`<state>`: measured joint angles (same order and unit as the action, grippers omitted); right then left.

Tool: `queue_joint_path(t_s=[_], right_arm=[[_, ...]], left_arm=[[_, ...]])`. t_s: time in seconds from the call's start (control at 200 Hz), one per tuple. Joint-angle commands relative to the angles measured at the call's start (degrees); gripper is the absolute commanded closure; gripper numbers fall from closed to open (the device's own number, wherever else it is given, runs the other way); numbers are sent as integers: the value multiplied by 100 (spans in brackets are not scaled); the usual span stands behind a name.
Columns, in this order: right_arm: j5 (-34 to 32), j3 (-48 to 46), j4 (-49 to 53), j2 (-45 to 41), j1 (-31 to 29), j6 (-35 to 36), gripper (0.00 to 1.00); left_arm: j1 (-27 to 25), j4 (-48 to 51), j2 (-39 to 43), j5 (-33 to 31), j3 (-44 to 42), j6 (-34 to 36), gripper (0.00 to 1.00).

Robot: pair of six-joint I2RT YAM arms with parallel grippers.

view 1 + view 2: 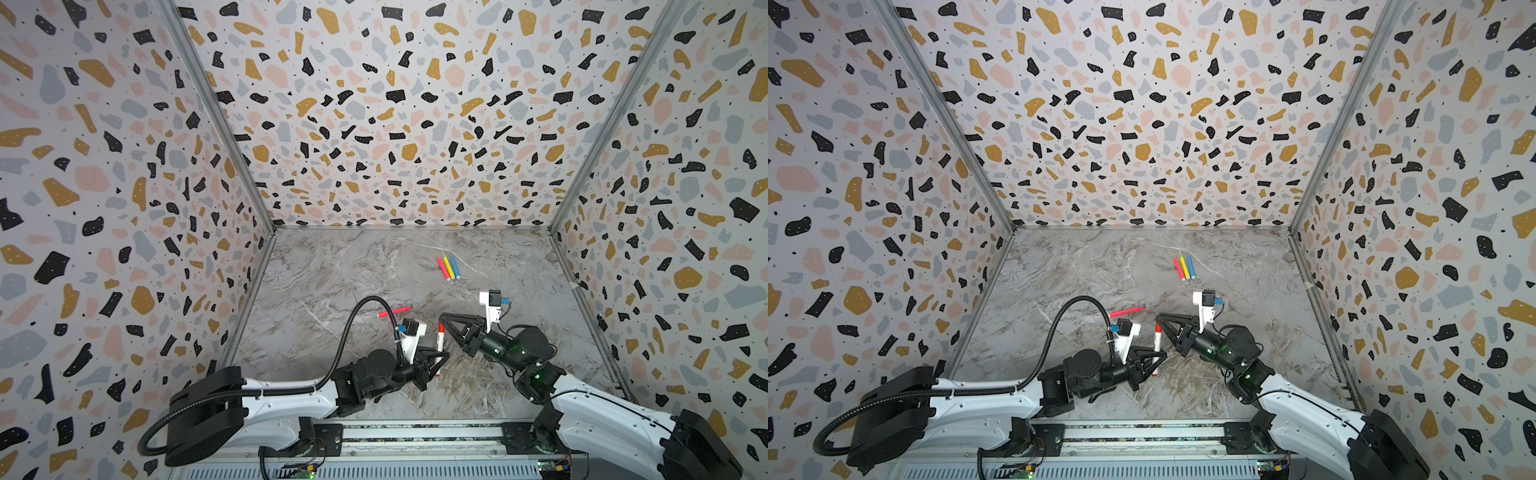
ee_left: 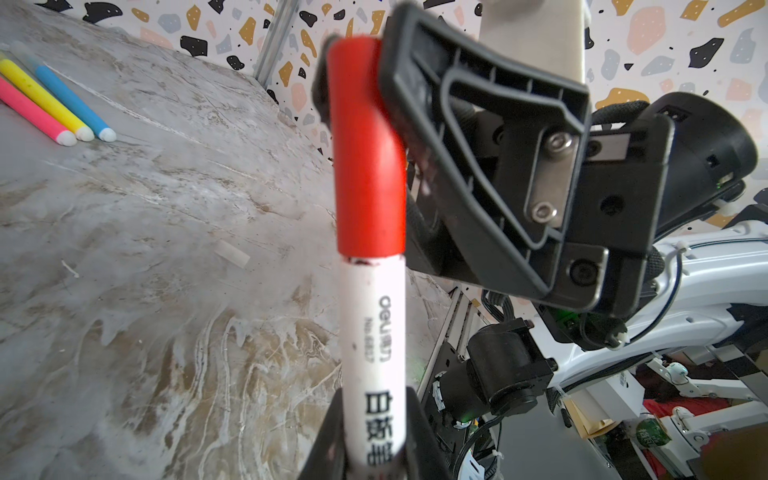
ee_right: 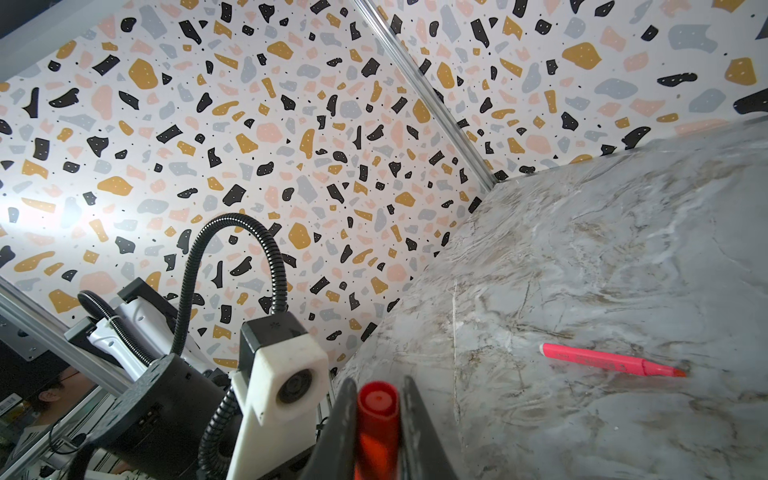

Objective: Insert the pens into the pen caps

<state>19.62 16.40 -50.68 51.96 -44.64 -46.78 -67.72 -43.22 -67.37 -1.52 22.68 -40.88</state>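
Farthest left, flat on tabletop (image 1: 332, 270): lone pink pen (image 1: 395, 311), apart from both pincers; next, left pincer (image 2: 374, 432), clamped tight on lower body of white pen (image 2: 372, 324); on pen's far end, red cap (image 2: 368, 158), rim meeting white body; right pincer (image 3: 380, 399), closed on cap's outer end, one finger each side; behind and slightly right, back pink pen (image 1: 444, 268), yellow pen (image 1: 449, 266), blue pen (image 1: 455, 267), side by side, well apart from pincers.

Top views high overhead, looking down on marble table (image 1: 353, 282), wrist views close, sharing red cap (image 2: 368, 149).
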Motion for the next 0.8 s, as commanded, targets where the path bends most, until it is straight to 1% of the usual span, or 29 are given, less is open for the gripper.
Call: queue_joint_path(t_s=[0.0,0.13,0.195,0.215,0.235,0.295,0.32,0.36,0.411,0.501,0.641,0.711,0.796], right_arm=[[742,-147,328,142,-270,256,92],[841,-97,330,179,-345,275,90],[889,-68,339,139,-356,297,85],[894,-52,348,112,-361,310,82],[893,-28,375,73,-357,323,76],[868,7,418,-67,-361,400,54],[843,32,491,-138,-361,450,46],[760,122,741,-267,-354,556,38],[563,258,1138,-424,-350,726,33],[326,454,1733,-692,-328,1014,31],[197,872,2493,-969,-115,1355,30],[282,1193,2822,-932,104,1468,29],[541,1710,3236,-712,376,1621,31]], left_arm=[[242,-994,288,-539,79,41,99],[290,-1022,373,-651,50,88,99],[295,-971,408,-716,52,170,99],[294,-935,413,-738,53,210,99],[295,-886,430,-756,59,266,99],[295,-690,451,-823,73,447,99],[295,-628,467,-864,61,496,99],[295,-545,524,-920,22,572,99],[295,-469,624,-983,-24,644,99],[295,-306,837,-1081,-79,786,99],[295,-72,1053,-1191,-138,937,99],[295,-37,1099,-1201,-181,984,99],[286,10,1104,-1210,-210,1003,99]])
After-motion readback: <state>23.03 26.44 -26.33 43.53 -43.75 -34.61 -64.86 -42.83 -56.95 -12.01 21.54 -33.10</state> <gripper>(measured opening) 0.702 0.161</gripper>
